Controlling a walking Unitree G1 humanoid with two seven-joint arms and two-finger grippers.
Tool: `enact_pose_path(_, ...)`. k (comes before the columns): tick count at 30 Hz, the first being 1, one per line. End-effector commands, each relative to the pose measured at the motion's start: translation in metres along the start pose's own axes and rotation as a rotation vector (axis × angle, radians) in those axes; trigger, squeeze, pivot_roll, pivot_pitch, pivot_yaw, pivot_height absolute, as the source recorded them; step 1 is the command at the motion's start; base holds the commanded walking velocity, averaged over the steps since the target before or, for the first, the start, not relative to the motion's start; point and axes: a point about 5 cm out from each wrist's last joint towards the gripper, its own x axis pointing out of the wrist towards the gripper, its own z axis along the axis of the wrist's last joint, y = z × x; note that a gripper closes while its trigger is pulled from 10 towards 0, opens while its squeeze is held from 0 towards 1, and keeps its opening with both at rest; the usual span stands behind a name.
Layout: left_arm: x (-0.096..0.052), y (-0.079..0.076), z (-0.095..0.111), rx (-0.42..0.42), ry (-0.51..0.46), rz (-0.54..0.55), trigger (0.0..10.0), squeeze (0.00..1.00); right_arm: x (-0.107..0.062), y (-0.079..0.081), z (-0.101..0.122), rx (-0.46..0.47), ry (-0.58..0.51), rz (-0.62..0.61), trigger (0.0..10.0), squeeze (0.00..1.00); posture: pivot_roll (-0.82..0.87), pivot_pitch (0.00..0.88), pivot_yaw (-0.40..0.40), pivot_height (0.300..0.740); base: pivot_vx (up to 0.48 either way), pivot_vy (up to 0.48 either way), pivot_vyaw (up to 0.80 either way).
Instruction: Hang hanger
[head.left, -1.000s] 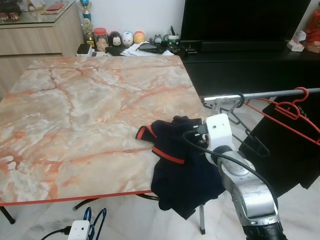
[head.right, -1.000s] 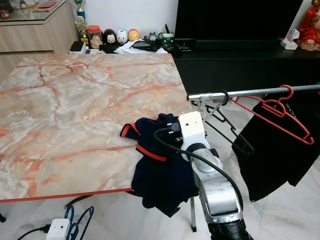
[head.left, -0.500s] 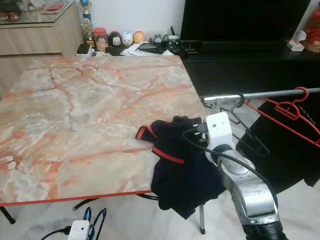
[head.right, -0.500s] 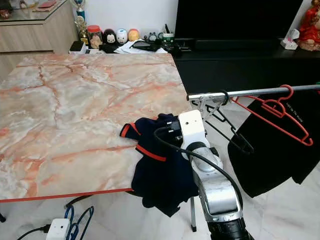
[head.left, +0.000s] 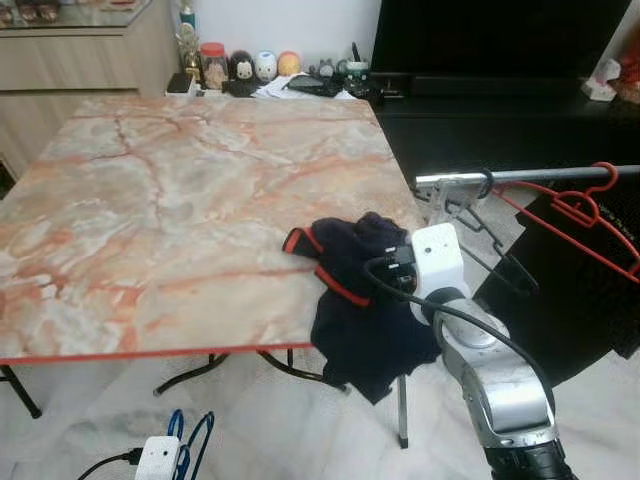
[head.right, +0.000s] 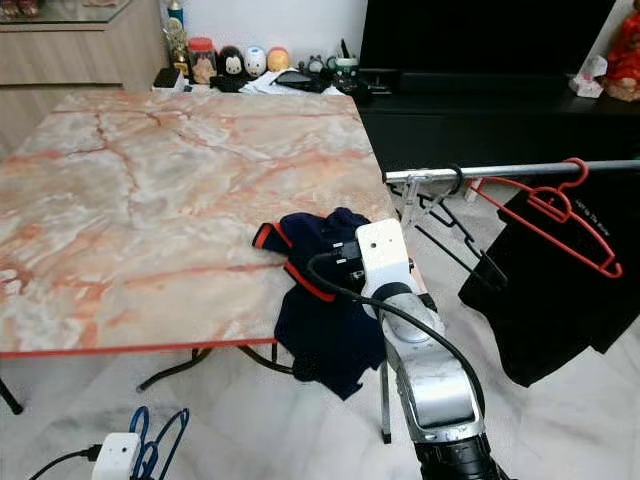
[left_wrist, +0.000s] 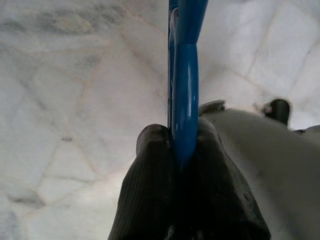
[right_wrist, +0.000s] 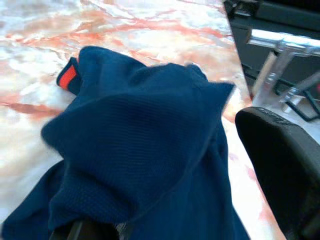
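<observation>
The blue hanger (left_wrist: 184, 85), a smooth rounded plastic bar, sat pinched between the 2 ribbed black fingers (left_wrist: 150, 200) of the left gripper (left_wrist: 183, 150), low over the pale tiled floor (left_wrist: 75, 100); part of its loop showed at the bottom edge of the head view (head.left: 190, 435). Held by such a thin, slick edge, it looked likely to twist or slip in the grip as the arm rose toward the rail.

On the glossy orange-veined marble table (head.left: 180, 190), a soft navy shirt (head.left: 365, 310) with red trim lay bunched at the near right corner, half spilling over the edge. It could slide to the floor if tugged or nudged.

The right gripper (right_wrist: 190, 165) was at that shirt, its fingers spread wide, 1 black pad (right_wrist: 280, 160) standing clear beside the folds. Closing on loose knit might catch only 1 layer and drag the rest off.

Further right, a thin metal rail (head.left: 540, 176) carried a black wire hanger (head.left: 490, 245) and a red hanger (head.left: 585, 215) in front of a black garment (head.left: 570, 300). These crowded hooks could snag an incoming hanger.
</observation>
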Motion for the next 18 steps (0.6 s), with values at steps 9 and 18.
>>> enact_pose_path(9,0.000,0.000,0.001,0.002,0.008,0.000,10.0,0.00,0.002,-0.012,0.002,-0.021,-0.001,-0.064,10.0,0.00,-0.07,0.000,-0.038,0.740,-0.258,0.000,0.00)
enact_pose_path(18,0.000,-0.001,0.000,0.003,0.023,-0.014,10.0,0.00,0.016,-0.062,-0.014,-0.009,0.105,-0.246,10.0,0.00,-0.08,0.000,-0.029,0.740,0.000,0.000,0.00)
